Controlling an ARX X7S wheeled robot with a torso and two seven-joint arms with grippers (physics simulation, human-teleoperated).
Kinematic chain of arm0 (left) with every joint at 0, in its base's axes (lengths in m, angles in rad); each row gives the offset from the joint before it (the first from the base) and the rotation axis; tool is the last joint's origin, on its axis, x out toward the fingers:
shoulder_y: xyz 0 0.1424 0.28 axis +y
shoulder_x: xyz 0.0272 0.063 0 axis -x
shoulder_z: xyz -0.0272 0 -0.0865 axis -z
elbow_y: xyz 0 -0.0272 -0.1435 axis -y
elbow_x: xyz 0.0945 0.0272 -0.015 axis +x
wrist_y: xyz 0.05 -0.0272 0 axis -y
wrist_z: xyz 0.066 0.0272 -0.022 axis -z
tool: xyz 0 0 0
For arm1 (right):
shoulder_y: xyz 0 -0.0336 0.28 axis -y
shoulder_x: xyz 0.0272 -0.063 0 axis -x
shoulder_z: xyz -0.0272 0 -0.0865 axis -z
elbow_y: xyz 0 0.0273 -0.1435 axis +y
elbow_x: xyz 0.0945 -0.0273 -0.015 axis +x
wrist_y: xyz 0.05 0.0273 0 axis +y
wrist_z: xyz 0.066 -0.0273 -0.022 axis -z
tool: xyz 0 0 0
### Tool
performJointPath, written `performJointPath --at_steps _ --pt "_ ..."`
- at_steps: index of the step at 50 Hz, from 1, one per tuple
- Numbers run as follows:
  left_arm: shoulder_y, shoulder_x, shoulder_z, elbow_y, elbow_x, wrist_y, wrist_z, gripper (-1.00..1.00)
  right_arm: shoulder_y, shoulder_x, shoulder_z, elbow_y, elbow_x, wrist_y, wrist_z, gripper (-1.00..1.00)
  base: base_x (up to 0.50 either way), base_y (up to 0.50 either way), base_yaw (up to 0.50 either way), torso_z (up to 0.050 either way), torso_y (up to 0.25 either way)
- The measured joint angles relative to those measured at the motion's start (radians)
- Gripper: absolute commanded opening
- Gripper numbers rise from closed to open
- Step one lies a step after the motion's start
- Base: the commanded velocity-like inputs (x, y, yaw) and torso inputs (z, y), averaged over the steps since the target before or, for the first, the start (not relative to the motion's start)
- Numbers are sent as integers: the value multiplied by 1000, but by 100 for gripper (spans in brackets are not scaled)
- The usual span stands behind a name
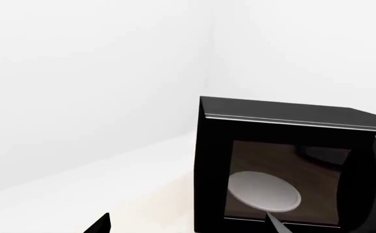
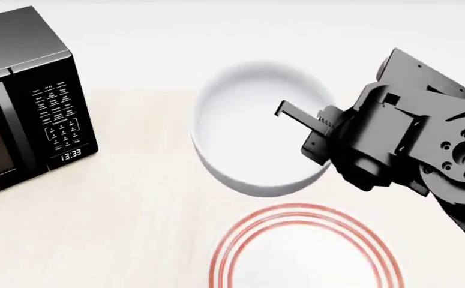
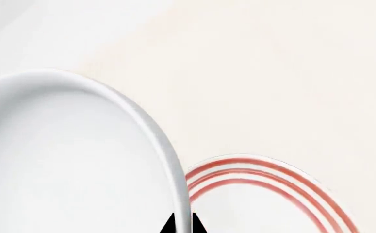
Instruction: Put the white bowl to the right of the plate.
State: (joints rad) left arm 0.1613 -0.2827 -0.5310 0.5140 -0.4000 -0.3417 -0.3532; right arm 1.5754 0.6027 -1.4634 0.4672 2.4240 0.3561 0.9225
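Observation:
The white bowl (image 2: 252, 135) is held tilted above the table, behind the plate (image 2: 304, 249) with red rings at the front. My right gripper (image 2: 318, 139) is shut on the bowl's right rim, one finger inside and one outside. In the right wrist view the bowl (image 3: 65, 160) fills the left side, its rim pinched between the two black fingertips of my right gripper (image 3: 182, 224), and the plate (image 3: 265, 194) lies to the right of it. My left gripper (image 1: 188, 225) is open and empty, facing the microwave; it does not show in the head view.
A black microwave (image 2: 24, 102) stands at the left of the table, its door shut, with a pale dish (image 1: 264, 190) visible through the glass. The light wooden table top (image 2: 120, 228) extends between the microwave and the plate.

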Motion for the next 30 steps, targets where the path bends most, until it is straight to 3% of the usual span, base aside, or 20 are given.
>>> performJointPath --at_steps 30 --pt "-6 -9 31 -7 15 -2 -12 100 -33 145 22 113 46 7 -17 -100 0 0 0 0 0"
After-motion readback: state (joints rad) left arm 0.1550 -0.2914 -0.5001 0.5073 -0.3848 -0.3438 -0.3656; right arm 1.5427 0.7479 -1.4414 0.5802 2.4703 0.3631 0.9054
